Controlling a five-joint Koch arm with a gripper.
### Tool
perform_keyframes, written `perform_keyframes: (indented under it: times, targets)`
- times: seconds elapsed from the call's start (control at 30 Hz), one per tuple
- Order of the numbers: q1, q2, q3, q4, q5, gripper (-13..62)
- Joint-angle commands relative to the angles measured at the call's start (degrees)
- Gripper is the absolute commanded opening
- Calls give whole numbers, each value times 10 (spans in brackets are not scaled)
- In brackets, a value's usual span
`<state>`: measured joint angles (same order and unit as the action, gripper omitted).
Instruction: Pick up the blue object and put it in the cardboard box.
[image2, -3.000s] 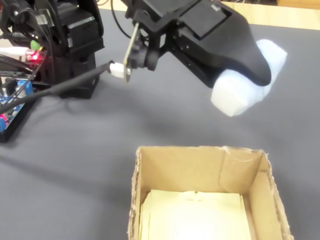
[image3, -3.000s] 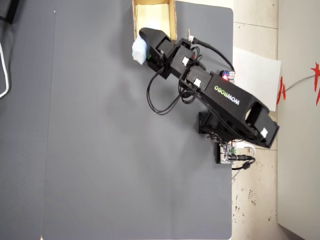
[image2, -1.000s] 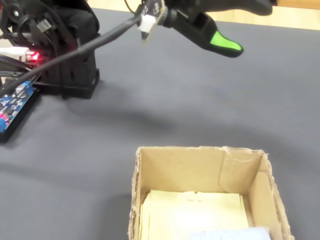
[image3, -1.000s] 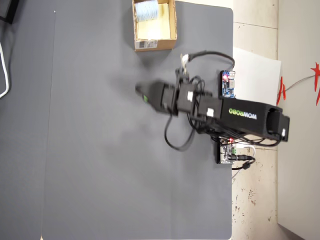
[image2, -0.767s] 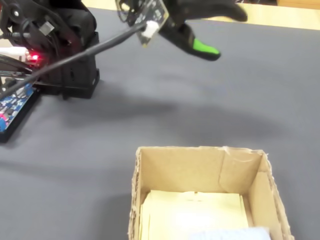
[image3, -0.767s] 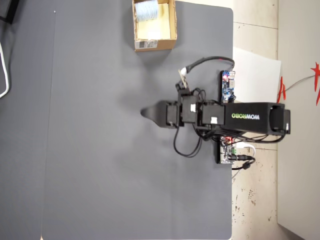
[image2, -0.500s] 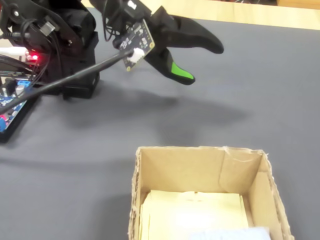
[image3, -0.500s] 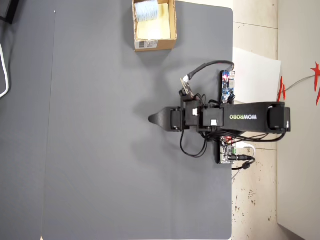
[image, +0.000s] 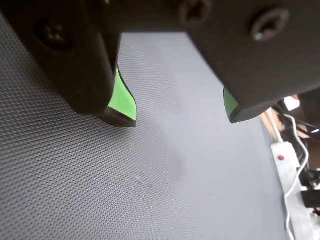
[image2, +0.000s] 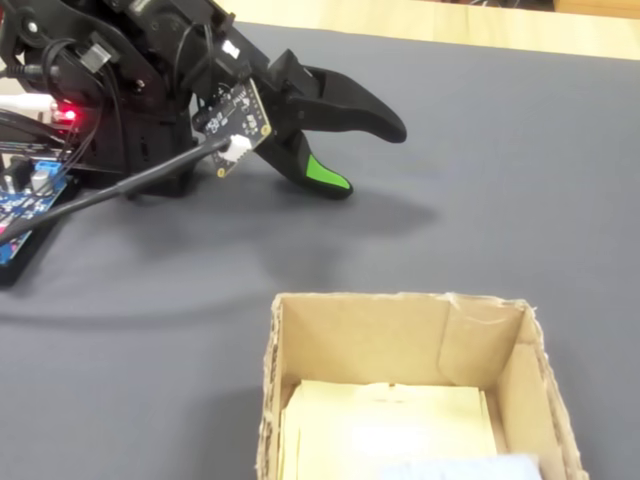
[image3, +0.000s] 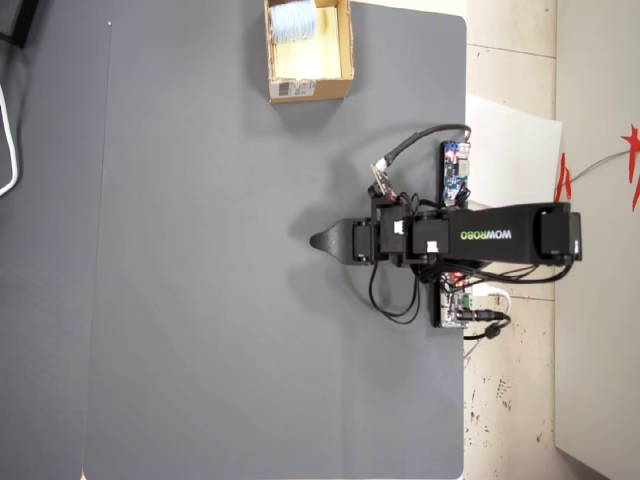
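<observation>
The pale blue object (image3: 293, 20) lies inside the cardboard box (image3: 345, 55) at the top of the overhead view. In the fixed view only a strip of the blue object (image2: 462, 468) shows, at the bottom edge inside the box (image2: 400, 302). My gripper (image3: 318, 240) rests low over the grey mat, well away from the box. It is open: in the wrist view the two green-padded fingers of the gripper (image: 178, 119) stand wide apart with only bare mat between them. The fixed view shows the gripper (image2: 365, 158) spread the same way, holding nothing.
The arm's base, a blue circuit board (image3: 455, 170) and loose wires (image3: 395, 300) sit at the mat's right edge in the overhead view. A white sheet (image3: 510, 140) lies on the floor beyond it. A white cable (image: 295, 190) runs along the mat's edge.
</observation>
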<state>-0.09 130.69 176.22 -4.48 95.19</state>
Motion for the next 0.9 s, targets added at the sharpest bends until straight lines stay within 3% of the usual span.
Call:
perform_keyframes:
  times: [0.0, 0.87]
  targets:
    - [-9, 49, 25, 22, 15, 341]
    - [-4, 50, 25, 27, 9, 341]
